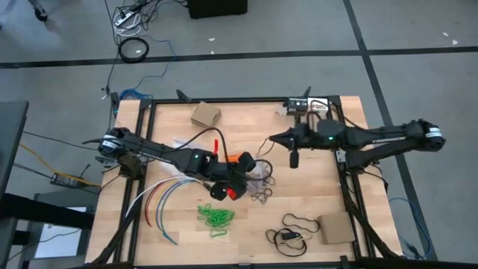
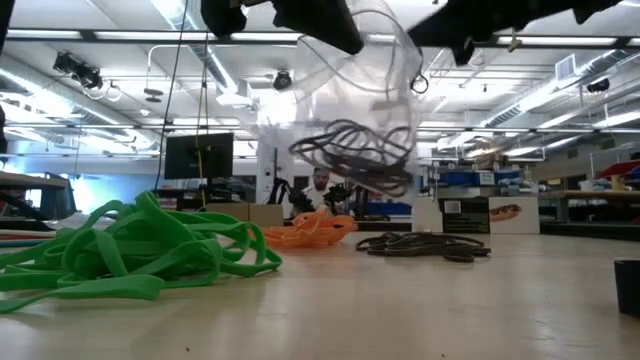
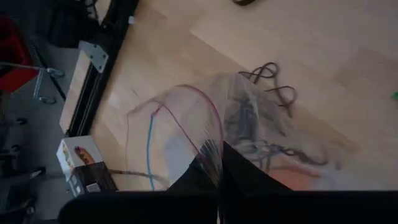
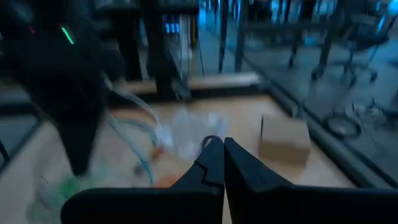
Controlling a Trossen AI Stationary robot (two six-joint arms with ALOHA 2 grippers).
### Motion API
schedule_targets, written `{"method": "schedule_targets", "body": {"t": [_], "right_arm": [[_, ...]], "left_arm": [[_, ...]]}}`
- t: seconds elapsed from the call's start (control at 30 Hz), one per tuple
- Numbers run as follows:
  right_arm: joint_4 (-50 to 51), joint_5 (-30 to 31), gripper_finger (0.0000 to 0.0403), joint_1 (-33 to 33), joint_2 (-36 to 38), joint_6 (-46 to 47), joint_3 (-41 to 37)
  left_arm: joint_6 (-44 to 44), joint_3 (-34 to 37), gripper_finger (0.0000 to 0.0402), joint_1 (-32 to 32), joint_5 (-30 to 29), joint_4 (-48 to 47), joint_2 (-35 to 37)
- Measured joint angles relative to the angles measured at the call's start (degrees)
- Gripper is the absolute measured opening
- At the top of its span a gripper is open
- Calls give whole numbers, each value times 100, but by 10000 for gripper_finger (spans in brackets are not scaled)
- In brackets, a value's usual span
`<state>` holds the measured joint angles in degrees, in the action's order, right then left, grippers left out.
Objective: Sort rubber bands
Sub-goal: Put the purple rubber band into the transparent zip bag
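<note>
Left gripper (image 3: 219,163) clamped on the clear zip bag (image 3: 186,134), dark rubber bands (image 2: 352,150) hanging inside below the fingertips. Right gripper (image 4: 224,152) closed on a dark rubber band, near the bag. Risk: bag slipping from the thin pinch, spilling onto sorted green (image 2: 120,250) and orange (image 2: 305,232) heaps.

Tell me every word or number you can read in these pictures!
None can be read.
Small printed cardboard box at the table edge: print too blurred.
White printed box behind the wooden table: picture and barcode-like patch, letters too small.
Plain brown cardboard box: no print visible.
</note>
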<state>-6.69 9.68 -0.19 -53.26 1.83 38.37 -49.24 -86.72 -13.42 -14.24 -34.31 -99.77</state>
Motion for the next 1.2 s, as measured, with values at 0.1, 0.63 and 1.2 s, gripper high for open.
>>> {"method": "schedule_targets", "body": {"t": [0.1, 0.63, 1.2], "right_arm": [[-346, 8, 0, 140, 178, -30, 7], [-889, 136, 0, 595, -87, -515, 631], [512, 625, 0, 956, -358, -302, 907]], "left_arm": [[-15, 0, 0, 93, 14, 259, 0], [-290, -2, 0, 289, 97, 1111, -306], [-828, -4, 0, 179, -561, 1827, -255]]}}
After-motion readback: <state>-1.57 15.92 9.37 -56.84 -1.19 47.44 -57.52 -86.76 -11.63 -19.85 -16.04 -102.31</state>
